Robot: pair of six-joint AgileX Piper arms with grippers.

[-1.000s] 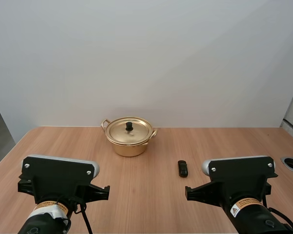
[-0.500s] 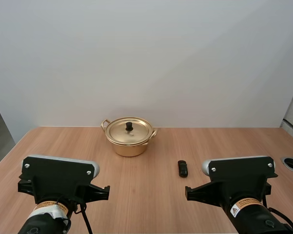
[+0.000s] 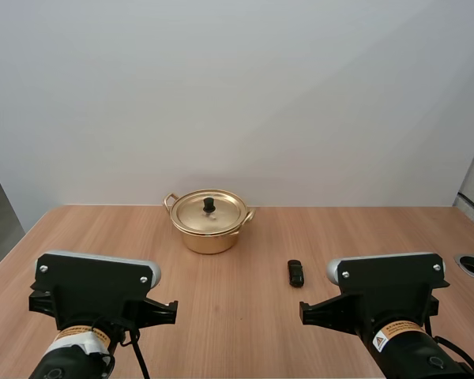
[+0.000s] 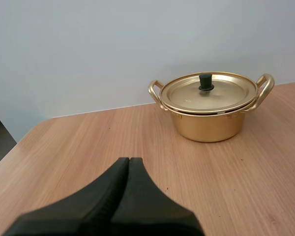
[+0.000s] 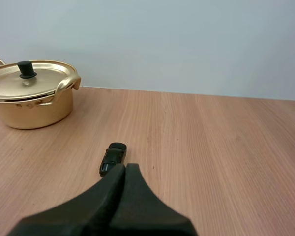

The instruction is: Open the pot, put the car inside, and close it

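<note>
High view has the gold pot [image 3: 209, 230], its lid [image 3: 208, 212] on, toward the far side of the bench [image 3: 237, 316], with the small dark car [image 3: 296, 272] apart on its right. Left tool [image 4: 129, 161] and right tool [image 5: 125, 167] each have their fingers pressed together, gripping nothing.

Edge cuts pot [image 5: 32, 105]; car [image 3: 296, 273] details too small.

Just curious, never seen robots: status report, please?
Left gripper shut, empty; right gripper likewise. Lid on gold pot, toy car on table beside it. Nothing blocking.
</note>
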